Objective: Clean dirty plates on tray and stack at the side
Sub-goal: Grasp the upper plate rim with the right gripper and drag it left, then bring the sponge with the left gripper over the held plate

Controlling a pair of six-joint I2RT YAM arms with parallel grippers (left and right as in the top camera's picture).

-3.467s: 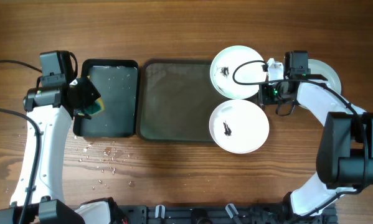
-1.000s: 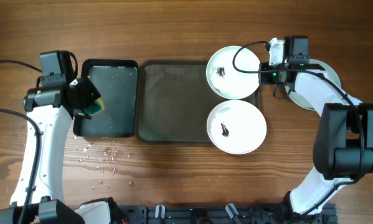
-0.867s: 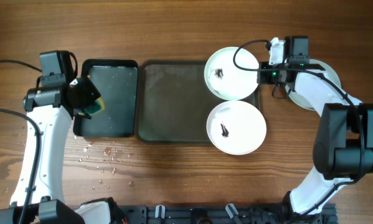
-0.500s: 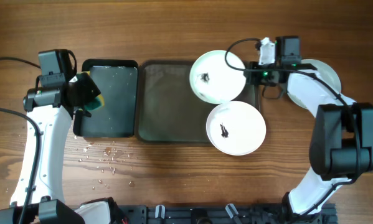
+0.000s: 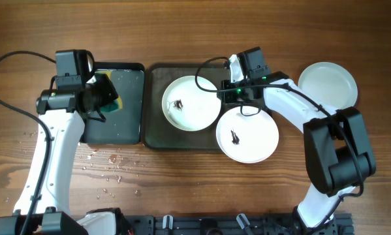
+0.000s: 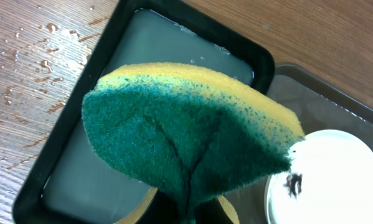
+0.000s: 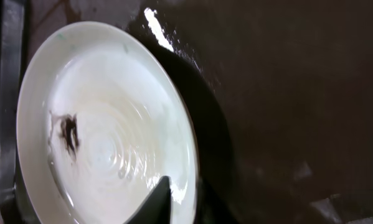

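Note:
A white plate (image 5: 190, 103) with a dark smudge lies on the dark grey tray (image 5: 157, 130), left of centre. My right gripper (image 5: 223, 95) is opening at its right rim; in the right wrist view its fingers (image 7: 164, 198) straddle the edge of that plate (image 7: 105, 124). A second smudged plate (image 5: 249, 132) overlaps the tray's lower right corner. The third plate (image 5: 328, 83), clean, sits on the table at the far right. My left gripper (image 5: 94, 98) is shut on a green-yellow sponge (image 6: 186, 124), held above the black tray (image 6: 80, 168), left of the plate (image 6: 326, 180).
The narrow black tray (image 5: 117, 124) holds a film of water and stands right beside the grey tray's left side. Water drops (image 5: 113, 166) dot the wood in front of it. The right arm's cable loops over the tray's upper right part.
My right gripper has carried the upper plate leftward from the tray's right end to left of its centre. My left arm has moved right with the sponge.

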